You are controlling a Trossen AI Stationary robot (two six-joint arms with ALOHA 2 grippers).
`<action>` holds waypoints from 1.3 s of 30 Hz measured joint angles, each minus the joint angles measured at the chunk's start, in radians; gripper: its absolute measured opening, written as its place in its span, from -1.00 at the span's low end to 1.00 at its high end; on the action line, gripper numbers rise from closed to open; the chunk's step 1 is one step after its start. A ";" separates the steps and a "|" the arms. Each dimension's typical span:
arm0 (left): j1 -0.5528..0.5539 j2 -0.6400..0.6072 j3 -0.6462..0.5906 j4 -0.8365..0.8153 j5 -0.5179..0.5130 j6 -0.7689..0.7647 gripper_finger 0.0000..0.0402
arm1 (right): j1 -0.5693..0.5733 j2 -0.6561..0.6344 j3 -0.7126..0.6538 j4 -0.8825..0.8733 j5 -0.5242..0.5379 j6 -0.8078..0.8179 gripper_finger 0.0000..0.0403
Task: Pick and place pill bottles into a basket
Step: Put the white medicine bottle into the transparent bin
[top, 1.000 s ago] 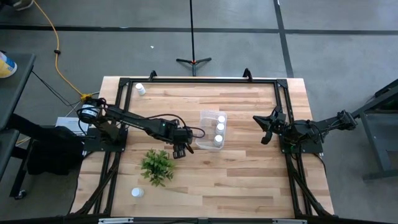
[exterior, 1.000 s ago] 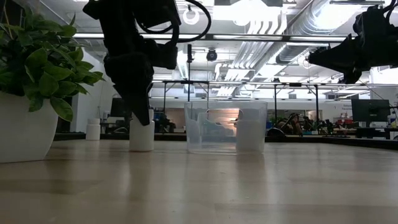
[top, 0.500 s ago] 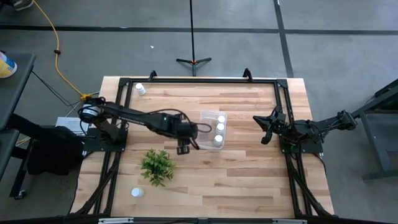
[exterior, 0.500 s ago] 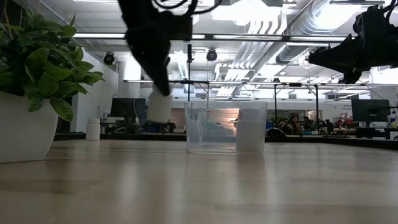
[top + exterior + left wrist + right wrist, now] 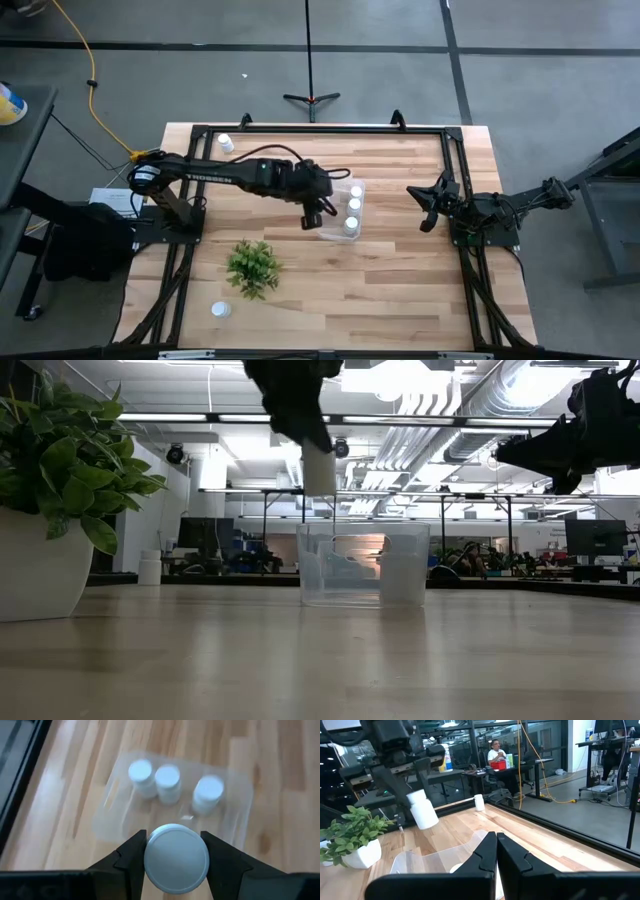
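Above the near-left rim of the basket (image 5: 343, 210), the left gripper (image 5: 176, 857) hung with its fingers clamped on a pill bottle (image 5: 176, 858), lifted well clear of the wall top in the low view. Three bottles (image 5: 167, 784) stood inside along one side, with bare floor beside them. Two more stood apart on the table (image 5: 400, 280), one at the far left corner (image 5: 226, 143), one at the near left (image 5: 220, 309) past the plant (image 5: 252, 267). At the right edge, the right gripper (image 5: 496, 851) waited raised, its fingers pressed together.
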 joint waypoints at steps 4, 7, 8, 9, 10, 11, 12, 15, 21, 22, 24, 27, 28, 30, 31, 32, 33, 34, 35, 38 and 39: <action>-0.002 0.001 0.000 0.067 0.020 0.001 -0.01 | 0.000 0.000 0.000 0.000 0.000 0.000 -0.99; -0.002 0.021 0.000 0.115 0.034 0.014 -0.01 | 0.000 0.000 0.000 0.000 0.000 0.000 -1.00; -0.002 0.031 0.000 0.122 0.048 0.015 -0.01 | 0.000 0.000 0.000 0.000 0.000 0.000 -0.99; -0.002 0.043 0.000 0.137 0.059 0.016 -0.01 | 0.000 0.000 0.000 0.000 0.000 0.000 -0.99; -0.002 0.054 0.000 0.150 0.071 0.016 -0.01 | 0.000 0.000 0.000 0.000 0.000 0.000 -0.99; -0.002 0.064 0.000 0.151 0.079 0.016 -0.01 | 0.000 0.000 0.000 0.000 0.000 0.000 -0.99; -0.002 0.075 0.000 0.150 0.079 0.016 -0.01 | 0.000 0.000 0.000 0.000 0.000 0.000 -1.00; -0.002 0.110 0.000 0.152 0.082 0.016 -0.01 | 0.000 0.000 0.000 0.000 0.000 0.000 -0.99; -0.002 0.163 0.000 0.173 0.128 0.016 -0.01 | 0.000 0.000 0.000 0.000 -0.001 0.000 -0.99; -0.002 0.172 0.000 0.174 0.128 0.016 -0.01 | 0.000 0.000 0.000 0.000 -0.001 0.000 -0.99; -0.003 0.192 0.000 0.180 0.129 0.016 -0.01 | 0.000 0.000 0.000 0.000 -0.001 0.000 -1.00; -0.002 0.212 0.000 0.189 0.130 0.032 -0.01 | 0.000 0.000 0.000 0.000 -0.001 0.000 -0.99; -0.002 0.220 0.000 0.188 0.129 0.044 -0.01 | 0.000 0.000 0.000 0.000 -0.001 0.000 -0.99; -0.002 0.231 -0.001 0.185 0.129 0.051 -0.01 | 0.000 0.000 0.000 0.000 -0.001 0.000 -1.00; -0.002 0.236 -0.001 0.187 0.129 0.050 -0.01 | 0.000 0.000 0.000 0.000 -0.001 0.000 -1.00; -0.002 0.239 -0.001 0.194 0.129 0.050 -0.01 | 0.000 0.000 0.000 0.000 -0.001 0.000 -0.99; -0.002 0.239 -0.001 0.192 0.129 0.050 -0.01 | 0.000 0.000 0.000 0.000 -0.001 0.000 -0.99; -0.002 0.239 -0.001 0.187 0.129 0.050 -0.01 | 0.000 0.000 0.000 0.000 -0.001 0.000 -0.99; -0.002 0.239 -0.001 0.187 0.129 0.050 -0.01 | 0.000 0.000 0.000 0.000 -0.001 0.000 -0.99; -0.002 0.239 -0.001 0.188 0.135 0.050 -0.01 | 0.000 0.000 0.000 0.000 -0.001 0.000 -0.99; -0.002 0.239 -0.001 0.188 0.142 0.050 -0.01 | 0.000 0.000 0.000 0.000 -0.001 0.000 -0.99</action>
